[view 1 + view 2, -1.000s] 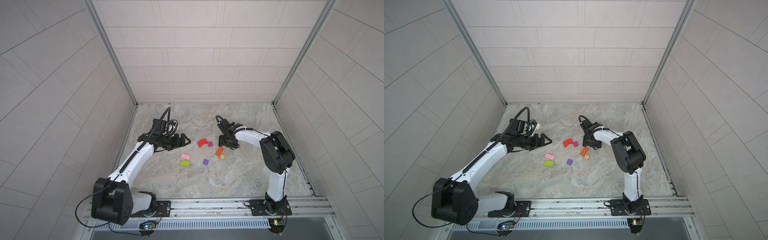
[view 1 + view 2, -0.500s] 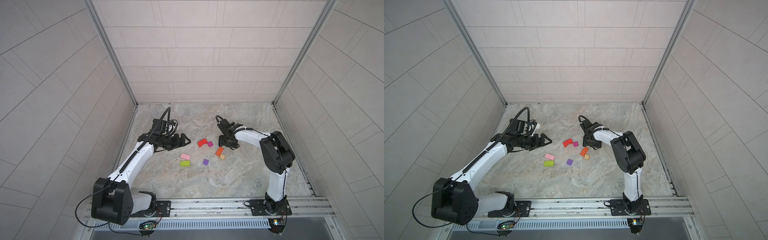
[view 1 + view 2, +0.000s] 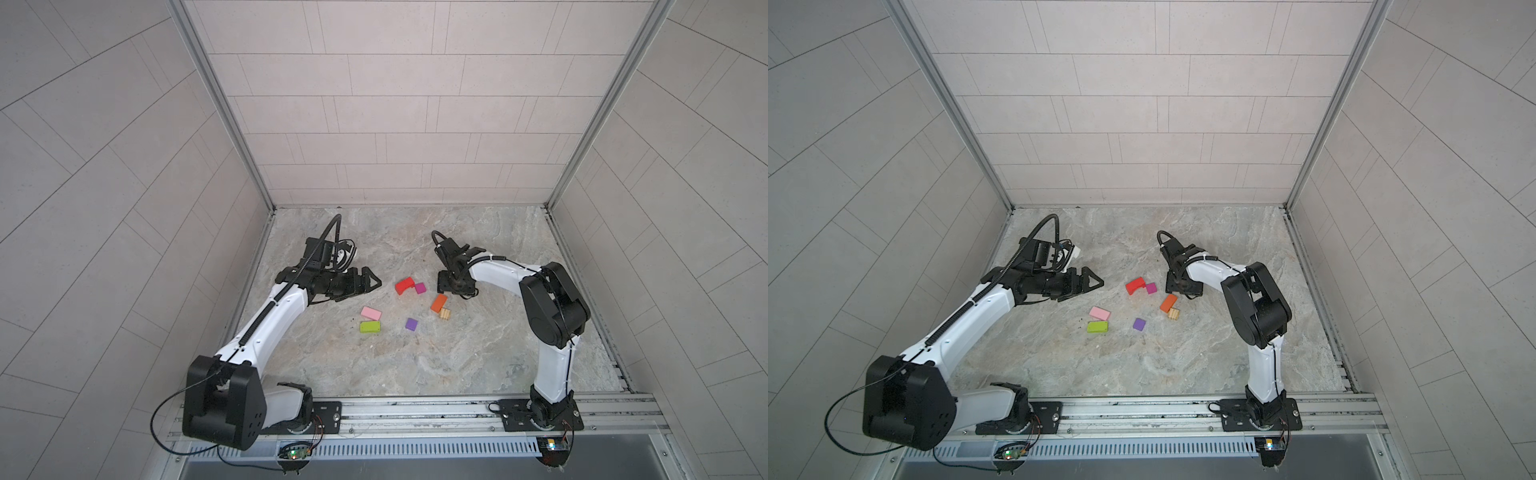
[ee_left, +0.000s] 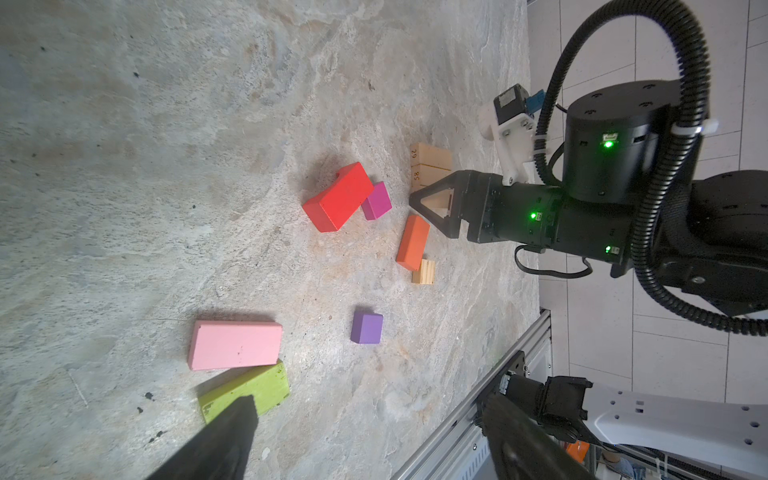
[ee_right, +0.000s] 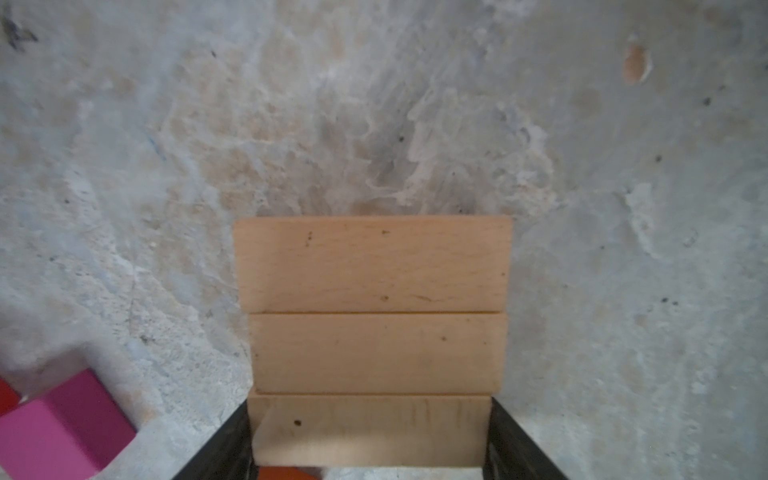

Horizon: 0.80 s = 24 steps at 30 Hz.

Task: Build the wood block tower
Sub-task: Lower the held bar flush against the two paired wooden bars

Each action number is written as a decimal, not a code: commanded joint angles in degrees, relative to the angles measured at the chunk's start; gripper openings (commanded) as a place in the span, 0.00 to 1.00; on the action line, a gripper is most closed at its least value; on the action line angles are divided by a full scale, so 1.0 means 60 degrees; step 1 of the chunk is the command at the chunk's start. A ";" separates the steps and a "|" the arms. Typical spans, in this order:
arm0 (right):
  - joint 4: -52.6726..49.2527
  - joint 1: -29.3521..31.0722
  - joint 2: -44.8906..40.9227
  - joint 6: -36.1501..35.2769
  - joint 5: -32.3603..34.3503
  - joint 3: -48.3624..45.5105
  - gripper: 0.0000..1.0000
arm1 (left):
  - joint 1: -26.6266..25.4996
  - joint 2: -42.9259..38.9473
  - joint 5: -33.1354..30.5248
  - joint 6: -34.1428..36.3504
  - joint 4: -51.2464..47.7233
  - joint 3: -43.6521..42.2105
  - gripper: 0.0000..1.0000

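My right tool [image 3: 452,286] is clamped on a tan bar [image 5: 370,430] lying against two more bars [image 5: 374,307]. My left tool [image 3: 368,283] hangs spread apart, holding nothing.

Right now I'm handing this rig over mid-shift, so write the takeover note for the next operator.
Left end effector: open, empty, off the blocks.
Right end effector: shut on a tan bar, beside two other tan bars on the table.
Done: base nearly laid.
To do: stack red arch, magenta cube, orange block, small tan cube, purple cube, pink block, lime green block, all loose.
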 commanded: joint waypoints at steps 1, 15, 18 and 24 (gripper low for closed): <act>-0.0465 -0.0081 0.0035 -0.0010 0.0351 -0.0291 0.64 | -0.0025 -0.0235 -0.0023 0.0209 -0.0190 0.0066 0.92; -0.0461 -0.0167 -0.0050 -0.0026 0.0381 -0.0398 0.64 | -0.0027 -0.0249 -0.0031 0.0210 -0.0212 0.0068 0.92; -0.0473 -0.0182 -0.0064 -0.0038 0.0399 -0.0411 0.64 | -0.0023 -0.0256 -0.0029 0.0212 -0.0212 0.0067 0.92; -0.0515 -0.0207 -0.0048 -0.0171 0.0468 -0.0467 0.64 | -0.0023 -0.0262 -0.0029 0.0220 -0.0212 0.0066 0.92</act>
